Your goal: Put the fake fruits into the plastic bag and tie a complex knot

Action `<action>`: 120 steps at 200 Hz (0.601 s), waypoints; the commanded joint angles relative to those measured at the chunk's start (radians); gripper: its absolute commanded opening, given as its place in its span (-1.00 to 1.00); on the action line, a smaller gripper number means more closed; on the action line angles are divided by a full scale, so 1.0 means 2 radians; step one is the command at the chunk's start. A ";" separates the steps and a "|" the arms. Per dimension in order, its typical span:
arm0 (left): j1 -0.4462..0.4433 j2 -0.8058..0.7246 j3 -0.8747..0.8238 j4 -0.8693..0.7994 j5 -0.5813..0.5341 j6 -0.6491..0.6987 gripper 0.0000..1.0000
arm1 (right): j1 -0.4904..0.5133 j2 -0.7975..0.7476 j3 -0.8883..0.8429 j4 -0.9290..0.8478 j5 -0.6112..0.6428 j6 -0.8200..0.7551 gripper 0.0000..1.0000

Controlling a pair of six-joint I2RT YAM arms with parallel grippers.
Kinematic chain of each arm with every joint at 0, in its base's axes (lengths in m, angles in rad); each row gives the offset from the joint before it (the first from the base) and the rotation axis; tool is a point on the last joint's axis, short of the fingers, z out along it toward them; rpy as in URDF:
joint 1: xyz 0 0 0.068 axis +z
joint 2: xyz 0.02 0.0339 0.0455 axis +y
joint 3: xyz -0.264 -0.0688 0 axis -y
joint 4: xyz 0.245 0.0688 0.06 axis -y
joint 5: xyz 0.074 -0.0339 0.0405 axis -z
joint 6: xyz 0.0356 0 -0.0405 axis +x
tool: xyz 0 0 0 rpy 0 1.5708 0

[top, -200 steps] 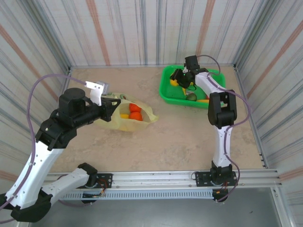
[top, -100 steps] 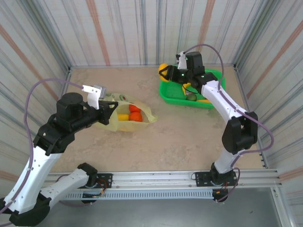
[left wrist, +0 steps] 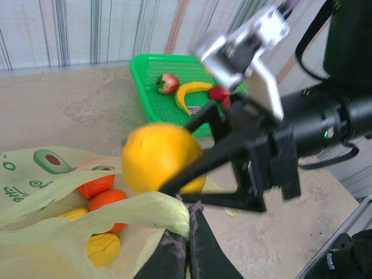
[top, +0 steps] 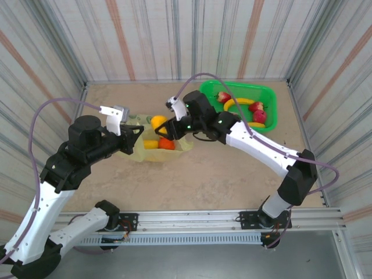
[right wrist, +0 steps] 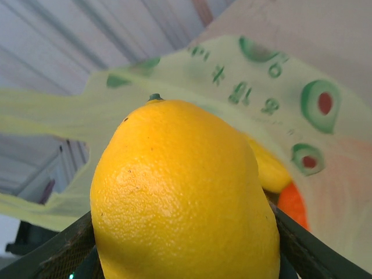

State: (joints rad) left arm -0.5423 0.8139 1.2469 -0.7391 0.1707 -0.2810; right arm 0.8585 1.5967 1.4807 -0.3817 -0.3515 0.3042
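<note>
One orange ball (left wrist: 158,156) in right tool (top: 162,125) over plastic bag (left wrist: 40,200).

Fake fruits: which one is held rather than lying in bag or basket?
The round yellow-orange plastic fruit, gripped by the right tool at the mouth of the translucent yellow-green bag; the rest lie inside that bag or in the bright green slotted basket.

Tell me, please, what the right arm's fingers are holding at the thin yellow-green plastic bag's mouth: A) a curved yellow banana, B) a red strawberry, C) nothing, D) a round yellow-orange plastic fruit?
D: the right arm's fingers clamp a round yellow-orange plastic fruit over the yellow-green plastic bag that the left arm's fingers pinch.
</note>
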 commanded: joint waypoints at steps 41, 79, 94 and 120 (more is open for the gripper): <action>0.006 -0.011 0.000 -0.010 -0.003 0.007 -1.00 | 0.013 0.072 0.022 -0.073 0.024 -0.060 -0.03; 0.006 -0.009 0.000 -0.004 0.006 0.008 -1.00 | 0.016 0.129 0.074 -0.097 0.012 -0.071 -0.04; 0.006 -0.006 0.003 -0.002 0.009 0.009 -1.00 | 0.016 0.156 0.100 -0.102 -0.003 -0.074 -0.03; 0.006 -0.002 0.004 0.002 0.006 0.011 -1.00 | 0.020 0.204 0.153 -0.109 -0.051 -0.082 0.04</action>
State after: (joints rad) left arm -0.5423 0.8051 1.2469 -0.7444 0.1745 -0.2806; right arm 0.8860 1.9320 1.6958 -0.5640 -0.3489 0.1848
